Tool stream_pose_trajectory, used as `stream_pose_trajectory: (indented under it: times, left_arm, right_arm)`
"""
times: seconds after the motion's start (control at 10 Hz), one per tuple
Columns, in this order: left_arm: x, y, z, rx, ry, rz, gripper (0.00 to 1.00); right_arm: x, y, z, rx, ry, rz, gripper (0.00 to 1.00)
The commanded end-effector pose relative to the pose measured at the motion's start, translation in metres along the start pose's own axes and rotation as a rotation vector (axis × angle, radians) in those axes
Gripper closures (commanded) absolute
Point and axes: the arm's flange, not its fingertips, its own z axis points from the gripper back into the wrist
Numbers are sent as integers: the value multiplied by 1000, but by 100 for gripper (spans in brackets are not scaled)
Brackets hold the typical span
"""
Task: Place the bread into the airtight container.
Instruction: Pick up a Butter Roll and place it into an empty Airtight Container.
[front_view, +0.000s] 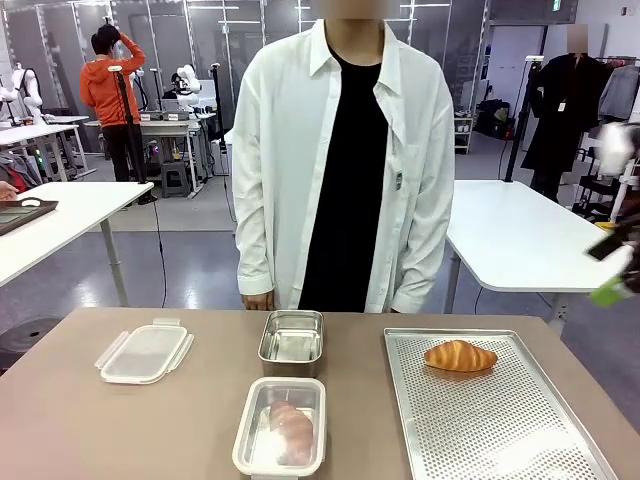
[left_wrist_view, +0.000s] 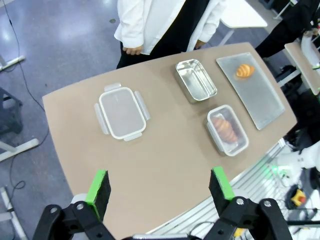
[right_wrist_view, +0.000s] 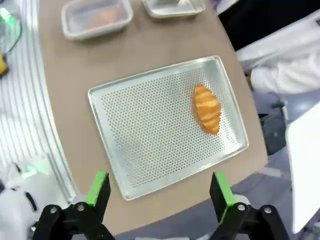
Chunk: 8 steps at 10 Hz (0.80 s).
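A golden croissant-shaped bread (front_view: 460, 356) (right_wrist_view: 207, 108) lies at the far end of a perforated metal tray (front_view: 500, 430). An open steel container (front_view: 291, 338) (left_wrist_view: 195, 80) stands in the middle of the table. Nearer me, a second container (front_view: 281, 426) (left_wrist_view: 227, 129) has a pale rim and holds another piece of bread. A clear clip lid (front_view: 145, 352) (left_wrist_view: 122, 111) lies at the left. My left gripper (left_wrist_view: 159, 180) hangs open high above the table. My right gripper (right_wrist_view: 159, 181) is open high above the tray (right_wrist_view: 165, 125), holding nothing.
A person in a white shirt (front_view: 345, 150) stands at the far edge, hands down at their sides. My right arm (front_view: 618, 150) shows blurred at the right edge of the front view. The brown table (front_view: 60, 420) has bare room at the front left.
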Motion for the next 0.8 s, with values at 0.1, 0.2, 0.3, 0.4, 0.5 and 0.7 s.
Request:
stream_pose_trajectory:
  times: [0.1,0.2,0.3,0.4,0.5,0.7]
  left_arm:
    - [0,0,1,-12,-2,-16,0]
    - [0,0,1,-12,-2,-16,0]
    - [0,0,1,-12,-2,-16,0]
    - [0,0,1,-12,-2,-16,0]
    - [0,0,1,-12,-2,-16,0]
    - [0,0,1,-12,-2,-16,0]
  right_arm:
    - [21,-40,-64,-26,191,209,0]
    - [22,-54,-82,-23,213,212,0]
    - [19,-63,-98,-12,213,212,0]
    - [15,-68,-116,-16,244,212,0]
    - [13,-73,-132,-8,221,196,0]
    - [10,-75,-147,-3,200,183,0]
